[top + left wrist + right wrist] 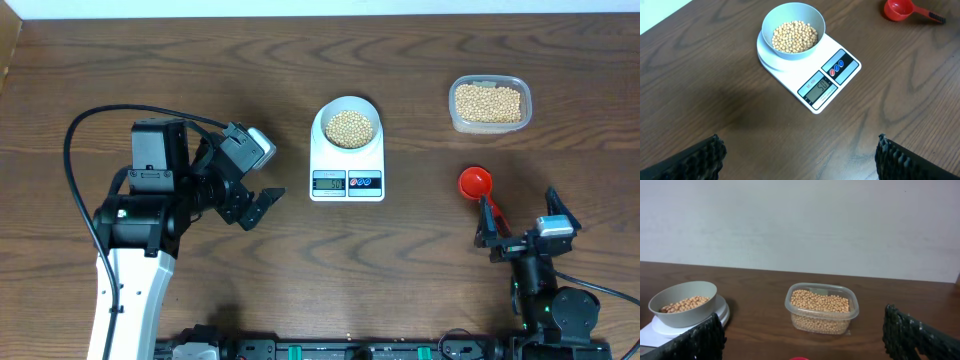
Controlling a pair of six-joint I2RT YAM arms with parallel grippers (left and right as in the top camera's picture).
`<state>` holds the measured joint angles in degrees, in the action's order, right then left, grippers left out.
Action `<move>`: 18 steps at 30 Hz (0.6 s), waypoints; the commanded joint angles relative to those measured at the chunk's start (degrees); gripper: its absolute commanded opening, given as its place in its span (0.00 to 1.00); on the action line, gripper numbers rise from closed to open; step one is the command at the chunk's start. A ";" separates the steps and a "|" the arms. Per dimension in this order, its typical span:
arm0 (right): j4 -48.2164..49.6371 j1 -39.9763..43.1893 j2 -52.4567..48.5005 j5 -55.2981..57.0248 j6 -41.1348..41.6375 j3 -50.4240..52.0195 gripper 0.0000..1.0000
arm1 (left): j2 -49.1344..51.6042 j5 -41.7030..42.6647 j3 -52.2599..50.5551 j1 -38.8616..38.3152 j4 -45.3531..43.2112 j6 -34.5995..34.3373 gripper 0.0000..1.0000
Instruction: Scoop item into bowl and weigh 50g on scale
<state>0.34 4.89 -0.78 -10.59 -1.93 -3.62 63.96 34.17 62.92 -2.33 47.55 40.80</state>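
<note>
Both grippers hang empty, fingers spread wide. Ahead of the left gripper sits the scale, its bowl holding soybeans. The right gripper waits just in front of the red scoop. The display looks like fifty, though it's small. I'd keep both arms off the scale so the reading settles.

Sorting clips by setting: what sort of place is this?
Probably a robotics lab bench: robot arms at a wooden table, a bare white wall, a scale weighing a bowl of beans.
</note>
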 commanded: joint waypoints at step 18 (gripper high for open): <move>-4.11 0.37 0.52 2.56 -0.37 3.32 0.99 | 0.13 0.09 1.07 0.28 0.00 0.76 0.98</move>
<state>-3.25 4.97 -0.62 -9.72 -1.06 -0.38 63.96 34.17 62.92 -2.33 47.53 40.80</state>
